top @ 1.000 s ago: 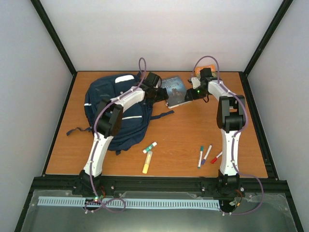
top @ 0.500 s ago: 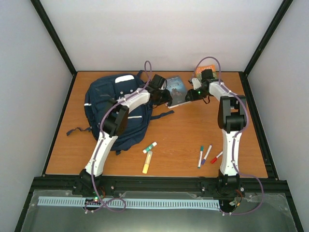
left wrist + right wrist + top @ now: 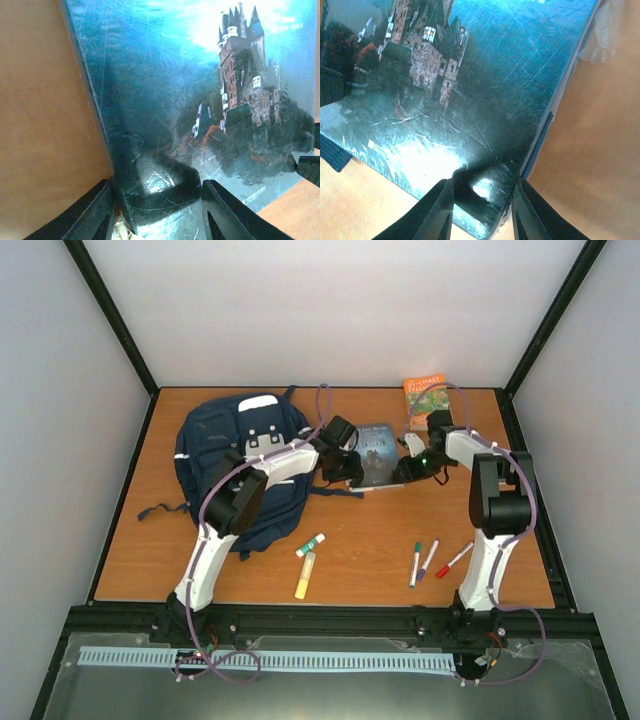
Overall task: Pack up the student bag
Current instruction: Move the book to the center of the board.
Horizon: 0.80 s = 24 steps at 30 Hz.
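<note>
Student bag point(image 3: 215, 440) is lying at nine o'clock on the tabletop point(image 3: 380, 530) while the left end effector point(image 3: 345, 468) and right end effector point(image 3: 408, 468) are clamping opposite corners of the castle-cover book point(image 3: 378, 452) at its three o'clock. Uneven pulling risks the glossy cover slipping free.

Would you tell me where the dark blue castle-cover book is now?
Top view: the book is central, right of the navy fabric backpack, held between left gripper and right gripper.
</note>
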### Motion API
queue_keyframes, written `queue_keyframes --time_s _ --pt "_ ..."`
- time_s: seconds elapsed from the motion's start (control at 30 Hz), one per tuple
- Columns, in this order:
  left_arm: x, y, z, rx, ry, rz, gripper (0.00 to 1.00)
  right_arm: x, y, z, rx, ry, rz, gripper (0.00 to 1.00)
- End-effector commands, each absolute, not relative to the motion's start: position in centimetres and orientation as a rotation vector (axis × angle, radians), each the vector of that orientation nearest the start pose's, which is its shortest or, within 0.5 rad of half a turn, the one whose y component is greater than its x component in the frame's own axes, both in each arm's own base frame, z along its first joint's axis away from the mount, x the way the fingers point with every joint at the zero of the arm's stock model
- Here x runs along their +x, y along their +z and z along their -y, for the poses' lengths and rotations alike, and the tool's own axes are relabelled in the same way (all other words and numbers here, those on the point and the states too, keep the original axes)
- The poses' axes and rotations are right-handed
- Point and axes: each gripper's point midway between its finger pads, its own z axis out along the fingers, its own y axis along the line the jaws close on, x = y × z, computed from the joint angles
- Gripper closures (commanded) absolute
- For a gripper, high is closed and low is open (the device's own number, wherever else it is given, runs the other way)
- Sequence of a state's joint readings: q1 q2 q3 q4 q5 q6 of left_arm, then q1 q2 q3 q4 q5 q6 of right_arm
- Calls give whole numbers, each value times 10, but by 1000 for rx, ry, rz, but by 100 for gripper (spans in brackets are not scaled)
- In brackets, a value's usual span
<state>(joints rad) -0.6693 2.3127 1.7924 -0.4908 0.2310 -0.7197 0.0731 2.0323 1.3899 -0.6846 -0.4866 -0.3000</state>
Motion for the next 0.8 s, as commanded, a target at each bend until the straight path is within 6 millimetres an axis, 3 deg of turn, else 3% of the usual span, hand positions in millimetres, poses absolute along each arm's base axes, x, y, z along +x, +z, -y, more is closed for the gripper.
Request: queue_keyframes --time_s 0.0,0.23,0.4,0.53,0.67,0.77 --pt "372 68 421 187 -902 -2725 50 355 30 -125 -734 787 -2779 67" --pt "307 57 410 158 -875 -2786 48 291 24 -117 -862 826 -2844 65" --pt "294 58 398 143 -831 -2805 37 269 22 -119 -873 896 -2867 61" --pt "304 78 376 151 -641 -2770 22 273 43 -113 -881 854 -2831 53" --pt "313 99 352 136 -496 -2722 17 290 71 -99 -866 739 -2793 46" --pt "322 110 343 137 -499 -2695 15 307 89 -92 -859 634 -2758 45"
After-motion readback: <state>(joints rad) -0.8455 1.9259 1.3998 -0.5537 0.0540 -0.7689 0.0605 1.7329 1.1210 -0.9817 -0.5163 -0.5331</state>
